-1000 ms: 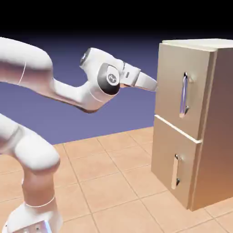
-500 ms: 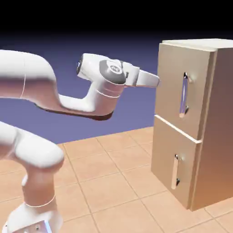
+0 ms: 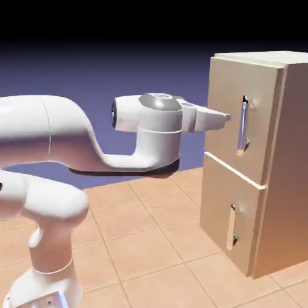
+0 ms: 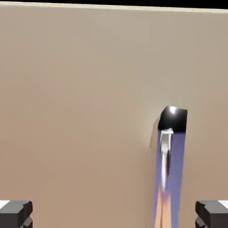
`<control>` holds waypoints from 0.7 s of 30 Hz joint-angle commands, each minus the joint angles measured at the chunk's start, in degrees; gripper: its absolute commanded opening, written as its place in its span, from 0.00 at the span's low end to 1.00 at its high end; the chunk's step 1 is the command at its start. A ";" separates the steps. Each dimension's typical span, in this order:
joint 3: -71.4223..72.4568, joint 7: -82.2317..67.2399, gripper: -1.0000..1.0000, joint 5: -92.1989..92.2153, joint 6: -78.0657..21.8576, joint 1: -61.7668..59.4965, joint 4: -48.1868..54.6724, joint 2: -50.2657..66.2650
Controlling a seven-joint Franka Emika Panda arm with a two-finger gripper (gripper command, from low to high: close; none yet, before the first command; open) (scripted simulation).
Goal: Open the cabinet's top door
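The tan cabinet (image 3: 283, 156) stands at the exterior view's right, both doors flat against its front. The top door (image 3: 228, 96) carries a shiny silver vertical handle (image 3: 243, 125). My gripper (image 3: 225, 117) points at this door, level with the handle's upper part and a little short of it, touching nothing. The hand view is filled by the top door (image 4: 80, 98), and the handle (image 4: 167, 164) runs down right of the middle from its dark upper mount. The gripper (image 4: 113, 216) is open, its fingertips (image 4: 15, 213) far apart with the door and its handle behind the gap.
Below the top door sits the shorter lower door (image 3: 224, 216) with a short beige handle (image 3: 232, 227). The tiled floor (image 3: 150, 240) stretches between my base and the cabinet. My forearm (image 3: 120, 159) hangs low to the left of the hand.
The hand has moved right, toward the top door's handle, and the wrist has turned. The forearm has swung lower. The jaws stayed open and the doors have not moved.
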 commanded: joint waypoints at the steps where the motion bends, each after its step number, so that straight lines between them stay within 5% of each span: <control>1: -0.95 1.74 0.50 -2.50 -0.12 0.78 0.32 -0.46; 15: -13.14 15.31 0.50 -22.41 -3.37 16.67 9.73 -0.72; 16: -13.14 15.31 0.00 -22.41 -3.37 16.67 9.73 -0.72; 21: -8.49 21.62 0.00 -22.96 -6.44 10.51 5.93 3.29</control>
